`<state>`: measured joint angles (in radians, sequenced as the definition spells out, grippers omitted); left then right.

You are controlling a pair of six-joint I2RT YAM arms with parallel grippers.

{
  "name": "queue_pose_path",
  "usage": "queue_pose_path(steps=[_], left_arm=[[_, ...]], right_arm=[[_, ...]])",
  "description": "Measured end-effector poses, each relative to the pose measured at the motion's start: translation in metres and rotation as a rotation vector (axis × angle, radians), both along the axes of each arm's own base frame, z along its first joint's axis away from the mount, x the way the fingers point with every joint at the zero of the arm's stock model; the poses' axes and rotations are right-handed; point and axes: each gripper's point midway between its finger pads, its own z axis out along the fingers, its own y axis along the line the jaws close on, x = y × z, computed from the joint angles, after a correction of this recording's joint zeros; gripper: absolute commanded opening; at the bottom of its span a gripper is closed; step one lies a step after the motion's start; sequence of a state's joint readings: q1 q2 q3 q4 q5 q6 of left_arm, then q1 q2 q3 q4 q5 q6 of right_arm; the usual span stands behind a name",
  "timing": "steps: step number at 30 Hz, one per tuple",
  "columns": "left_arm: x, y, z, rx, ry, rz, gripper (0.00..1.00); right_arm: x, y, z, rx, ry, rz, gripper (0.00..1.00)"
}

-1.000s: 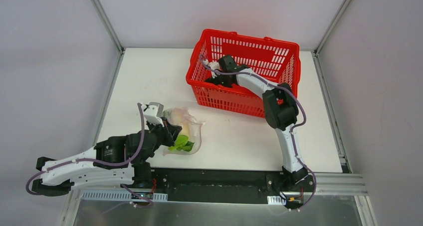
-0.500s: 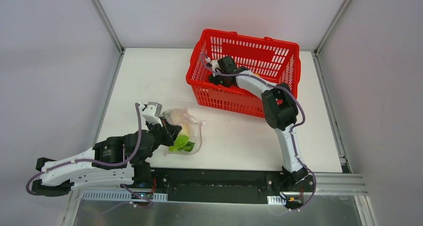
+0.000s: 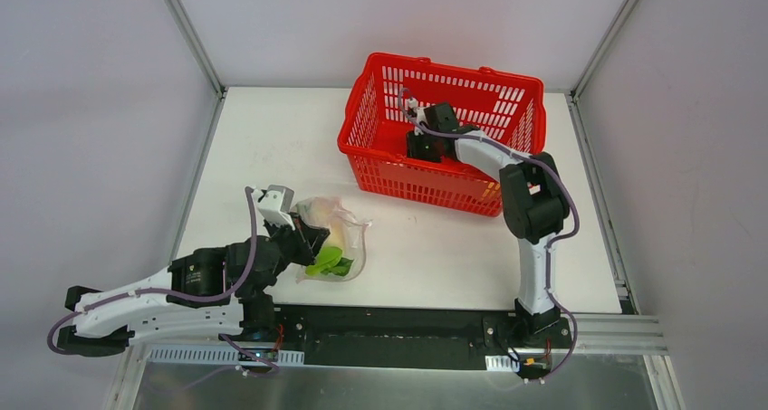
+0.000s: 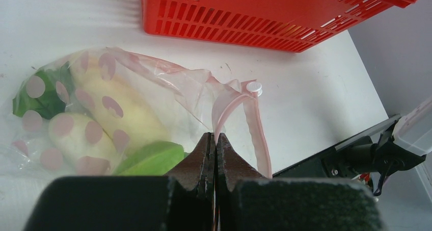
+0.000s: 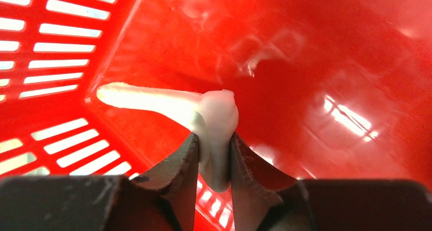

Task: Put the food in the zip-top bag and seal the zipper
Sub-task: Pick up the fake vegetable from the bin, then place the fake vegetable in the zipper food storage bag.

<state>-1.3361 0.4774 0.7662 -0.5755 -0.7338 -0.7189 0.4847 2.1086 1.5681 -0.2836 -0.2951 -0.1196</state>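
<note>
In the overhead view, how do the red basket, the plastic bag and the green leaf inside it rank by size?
Largest to smallest: basket, bag, leaf.

Right end effector (image 3: pixel 419 146) shifted rightward from left end of red basket (image 3: pixel 507 84) toward its middle, white radish (image 5: pixel 153 99) in grip; elbow swung outward to the right.

Red mesh basket (image 3: pixel 426 179) on white table (image 3: pixel 272 138).
</note>
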Motion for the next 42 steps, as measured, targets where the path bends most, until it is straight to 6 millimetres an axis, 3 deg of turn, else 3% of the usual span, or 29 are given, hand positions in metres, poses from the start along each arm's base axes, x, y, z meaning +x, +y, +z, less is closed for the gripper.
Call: queue_pose_path(steps=[10,22,34,38,42], left_arm=[[0.003,-0.012,-0.007,0.003,0.003,0.003,0.00],[0.004,-0.024,-0.013,0.051,0.019,-0.006,0.00],[0.001,-0.045,-0.022,0.094,0.056,-0.058,0.00],[0.000,-0.047,-0.021,0.093,0.058,-0.063,0.00],[0.001,-0.048,-0.015,0.082,0.055,-0.063,0.00]], right_arm=[[-0.005,-0.031,0.040,0.061,-0.047,-0.098,0.25],[-0.034,-0.045,0.140,0.189,-0.236,-0.123,0.25],[-0.098,-0.057,0.237,0.349,-0.430,-0.024,0.28],[-0.119,-0.059,0.259,0.395,-0.475,0.018,0.28],[-0.149,-0.057,0.269,0.458,-0.464,0.087,0.28]])
